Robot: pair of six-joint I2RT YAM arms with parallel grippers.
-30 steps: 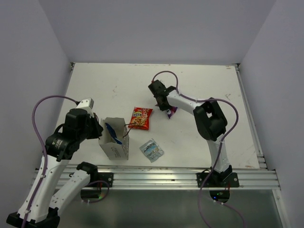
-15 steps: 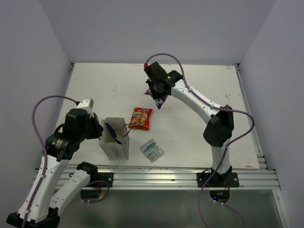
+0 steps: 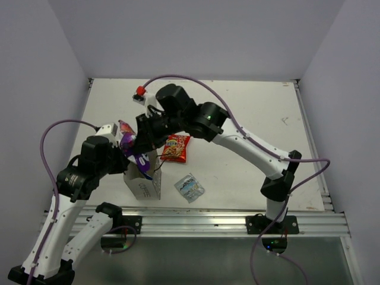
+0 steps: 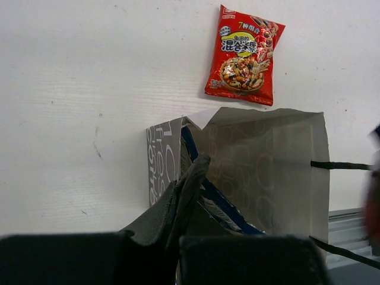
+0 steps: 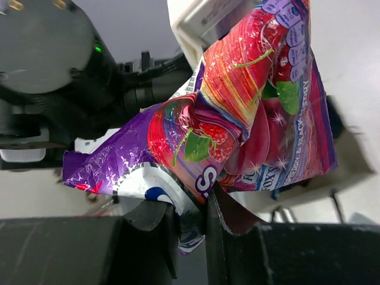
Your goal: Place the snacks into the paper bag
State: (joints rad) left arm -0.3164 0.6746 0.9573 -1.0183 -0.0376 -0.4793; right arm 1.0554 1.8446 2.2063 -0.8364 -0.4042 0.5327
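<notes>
From above, the right gripper (image 3: pixel 139 145) is reaching far across the table (image 3: pixel 249 113) and pinching the purple-pink packet (image 3: pixel 126 138), which is hanging out past its fingertips, right over the open mouth of the paper bag (image 3: pixel 144 187). The left gripper (image 3: pixel 123 161) is sitting at the bag's rim, just below the dangling packet. The red-orange chip bag (image 3: pixel 176 148) is lying flat just beside the right gripper on the side away from the left one, and the silvery light-blue packet (image 3: pixel 189 187) is lying further toward the arm bases, beside the bag. Over to the left wrist view: the left gripper (image 4: pixel 185 202) is pressed together on the bag's near wall, nipping the paper at the rim. Straight ahead of the fingers the paper bag (image 4: pixel 267 172) is gaping open, with the dark blue packet (image 4: pixel 222 208) leaning inside against that pinched wall, a thin string handle (image 4: pixel 344 165) crossing the far edge, and the chip bag (image 4: pixel 244 54) lying flat beyond the bag. Now the right wrist view: the right gripper (image 5: pixel 190 217) is clamping a lower corner of the purple-pink packet (image 5: pixel 237 119), which is crumpling and filling the view just ahead of the fingers; what is lying below it is too blurred to tell.
</notes>
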